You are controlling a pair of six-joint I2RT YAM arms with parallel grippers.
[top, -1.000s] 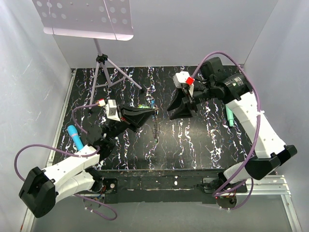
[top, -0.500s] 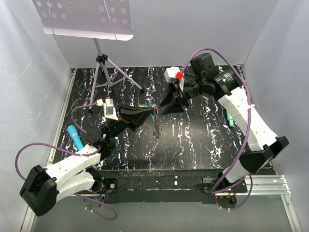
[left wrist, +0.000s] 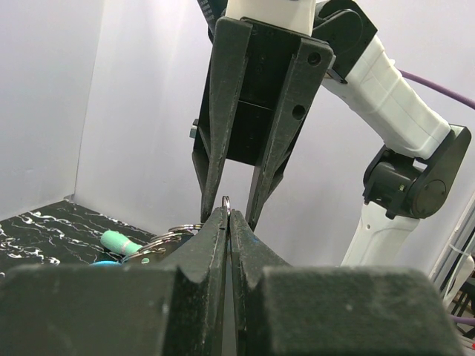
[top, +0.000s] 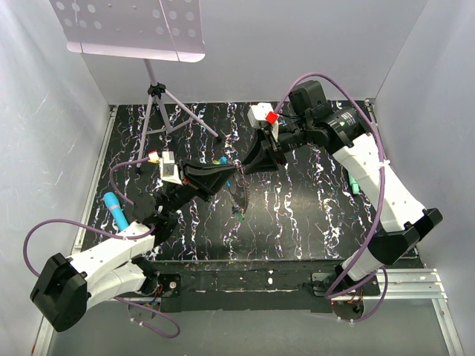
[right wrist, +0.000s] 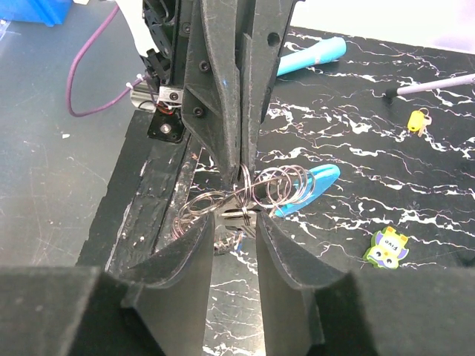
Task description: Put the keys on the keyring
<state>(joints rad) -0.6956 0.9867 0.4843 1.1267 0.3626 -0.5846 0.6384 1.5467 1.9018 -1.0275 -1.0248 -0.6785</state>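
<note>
The keyring [right wrist: 276,185], a cluster of thin wire loops with one bright blue curved clip [right wrist: 310,184], hung above the middle of the black marbled table [top: 297,222], pinched at its top loop by the left gripper [left wrist: 225,211], whose fingers were pressed tightly together on it. From the overhead camera, a strand of the keyring trailed down from that grip, with one teal key [top: 240,216] at its lower end. No other key could be made out on the keyring.

The right gripper [right wrist: 234,226] met the left tip to tip, its two fingers parted and standing either side of the pinched loop without visibly touching it.

Two markers lay on the table, well apart: a cyan marker [top: 115,210] near the left arm and a teal marker [top: 354,182] near the right arm. One small yellow piece [right wrist: 418,119] and one bright green owl-faced object [right wrist: 390,246] lay beyond the keyring. The print on the owl was too small to read.

One tripod stand [top: 159,111] stood at the table's far left corner, carrying a perforated white tray [top: 126,26].
</note>
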